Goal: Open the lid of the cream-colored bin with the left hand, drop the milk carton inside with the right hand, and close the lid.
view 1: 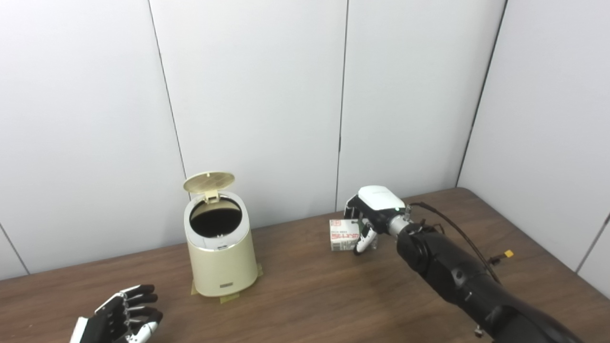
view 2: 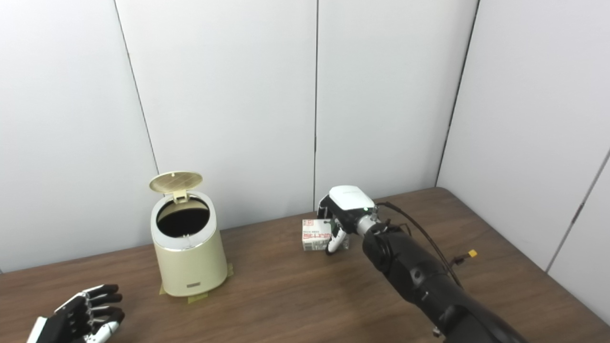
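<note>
on the brown table the cream bin stood with its lid up, my right hand curled around the milk carton, thumb in front, fingers behind, while my left hand lay empty, fingers spread.

One cream bin, with one lid hinged up. One milk carton. One wooden desk. Two robot hands: left hand, right hand. Three pieces of tape showing under the bin's base.
</note>
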